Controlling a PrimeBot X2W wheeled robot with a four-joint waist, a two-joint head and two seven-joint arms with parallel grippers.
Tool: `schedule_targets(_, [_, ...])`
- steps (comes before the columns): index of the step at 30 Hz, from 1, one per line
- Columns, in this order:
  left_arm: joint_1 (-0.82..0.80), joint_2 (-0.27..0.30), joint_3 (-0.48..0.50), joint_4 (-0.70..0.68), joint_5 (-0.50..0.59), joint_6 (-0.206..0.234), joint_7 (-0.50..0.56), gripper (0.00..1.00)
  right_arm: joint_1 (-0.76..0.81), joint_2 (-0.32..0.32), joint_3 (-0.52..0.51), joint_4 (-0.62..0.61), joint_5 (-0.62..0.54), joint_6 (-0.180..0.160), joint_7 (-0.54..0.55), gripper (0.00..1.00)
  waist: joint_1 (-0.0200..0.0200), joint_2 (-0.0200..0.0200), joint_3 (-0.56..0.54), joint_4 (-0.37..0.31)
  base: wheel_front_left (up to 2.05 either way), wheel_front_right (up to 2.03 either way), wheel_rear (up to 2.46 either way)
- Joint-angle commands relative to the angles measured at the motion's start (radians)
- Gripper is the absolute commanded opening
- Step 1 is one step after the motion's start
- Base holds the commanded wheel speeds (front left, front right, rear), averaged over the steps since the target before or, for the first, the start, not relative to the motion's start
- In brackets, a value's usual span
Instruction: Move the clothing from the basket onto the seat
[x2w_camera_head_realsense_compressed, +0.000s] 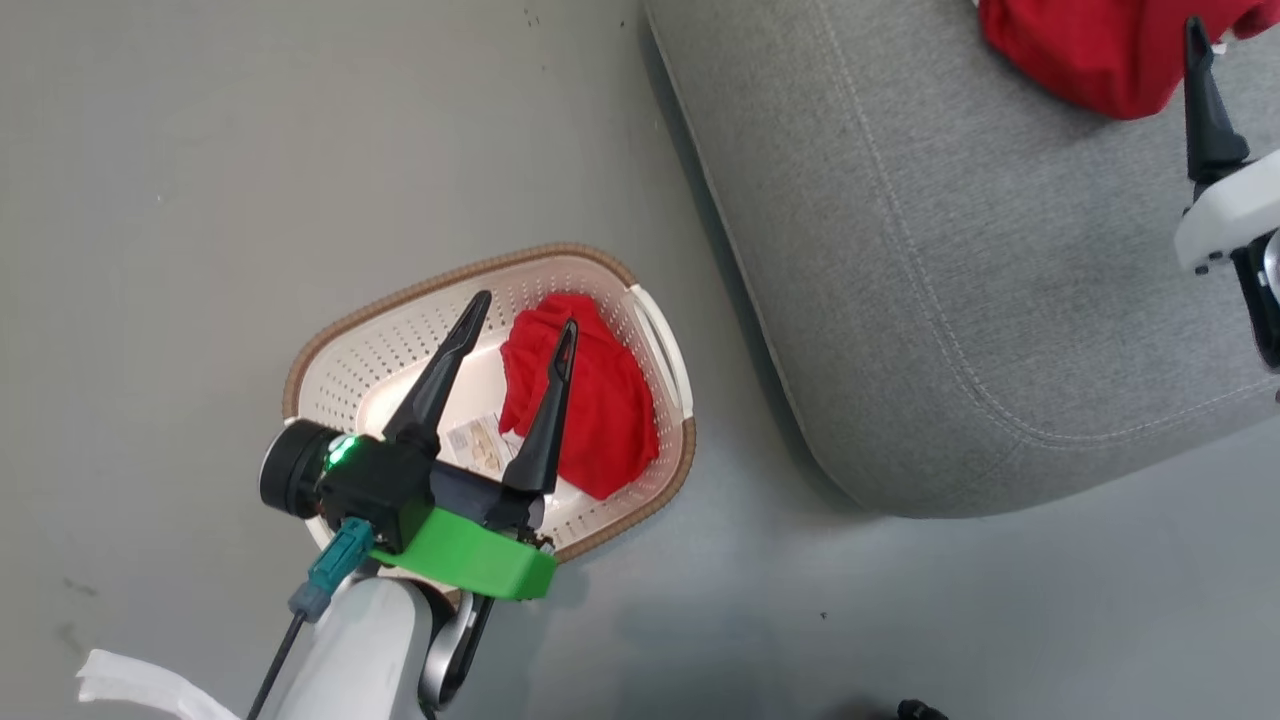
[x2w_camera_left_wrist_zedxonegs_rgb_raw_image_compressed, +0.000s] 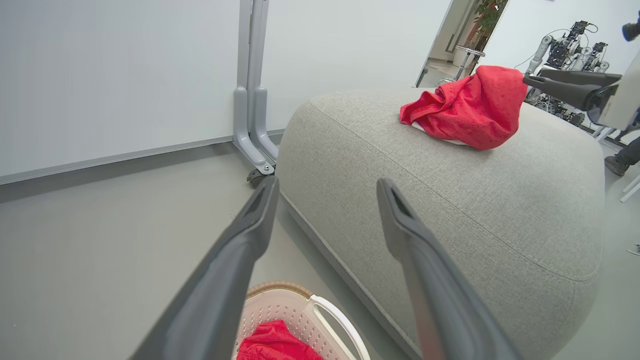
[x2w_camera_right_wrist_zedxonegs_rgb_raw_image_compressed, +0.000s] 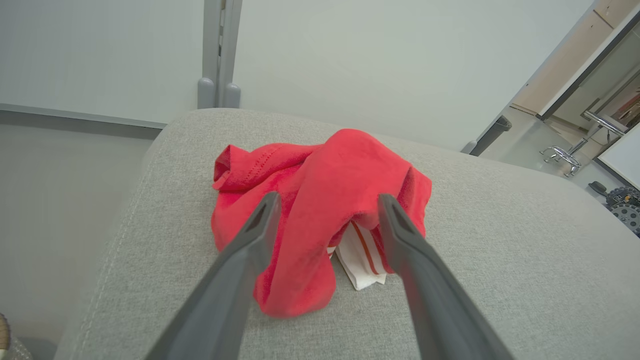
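One piece of bright red clothing (x2w_camera_head_realsense_compressed: 600, 410) lies in the right half of the cream basket (x2w_camera_head_realsense_compressed: 380, 345) on the floor. My left gripper (x2w_camera_head_realsense_compressed: 528, 312) hovers over the basket, open and empty, one finger above the red fabric. The left wrist view shows the basket's handle end (x2w_camera_left_wrist_zedxonegs_rgb_raw_image_compressed: 320, 310) and the clothing (x2w_camera_left_wrist_zedxonegs_rgb_raw_image_compressed: 275, 345) low between those fingers. Another red piece with a white striped part (x2w_camera_right_wrist_zedxonegs_rgb_raw_image_compressed: 325, 210) rests heaped on the grey seat (x2w_camera_head_realsense_compressed: 950, 280). My right gripper (x2w_camera_right_wrist_zedxonegs_rgb_raw_image_compressed: 328, 200) is open, its fingers either side of that heap; the heap looks to lie on the cushion.
A paper sticker (x2w_camera_head_realsense_compressed: 478, 445) lies on the basket floor. The seat's rounded corner (x2w_camera_head_realsense_compressed: 900, 480) stands just right of the basket. Behind it are a white wall panel and a grey post on a caster (x2w_camera_left_wrist_zedxonegs_rgb_raw_image_compressed: 252, 125). Other robots (x2w_camera_left_wrist_zedxonegs_rgb_raw_image_compressed: 570, 45) and a person's shoe (x2w_camera_left_wrist_zedxonegs_rgb_raw_image_compressed: 617, 162) show far right.
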Motion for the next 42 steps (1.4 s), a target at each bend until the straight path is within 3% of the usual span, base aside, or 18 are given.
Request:
schedule_targets(1, [0.024,-0.004,0.012,0.002,-0.012,-0.003,0.000,1.00,0.039,-0.011,0.013,-0.021,0.001,-0.002,-0.003,1.00,0.0000,-0.0001,-0.133,-0.035,0.00,0.00,0.00])
schedule_targets(8, [0.111,-0.028,0.091,0.000,-0.030,-0.003,0.000,1.00,0.180,-0.030,0.018,-0.157,0.057,-0.002,-0.003,1.00,0.0000,-0.0001,-0.285,-0.035,0.00,0.00,0.00])
schedule_targets(14, [0.172,-0.032,0.163,-0.014,-0.061,-0.003,0.000,1.00,0.314,0.007,0.003,-0.355,0.065,-0.002,-0.003,1.00,0.0000,-0.0001,-0.376,-0.006,0.00,0.00,0.00])
schedule_targets(19, [0.216,-0.032,0.210,-0.019,-0.076,0.002,0.000,1.00,0.459,0.108,-0.073,-0.536,0.070,-0.002,-0.003,1.00,0.0000,-0.0001,-0.431,0.045,0.00,0.00,0.00])
schedule_targets(26, [0.252,-0.032,0.238,-0.006,-0.090,0.008,0.000,1.00,0.651,0.254,-0.136,-0.700,0.033,-0.002,-0.003,1.00,0.0000,-0.0001,-0.469,0.128,0.00,0.00,0.00])
schedule_targets(32, [0.303,-0.032,0.279,0.009,-0.127,0.034,0.000,1.00,0.783,0.343,-0.152,-0.692,0.012,-0.002,-0.003,1.00,0.0000,-0.0001,-0.511,0.204,0.00,0.00,0.00])
schedule_targets(42, [0.358,-0.032,0.271,0.027,-0.131,0.048,0.000,1.00,0.865,0.390,-0.171,-0.621,-0.085,-0.002,-0.003,1.00,0.0000,-0.0001,-0.545,0.279,0.00,0.00,0.00])
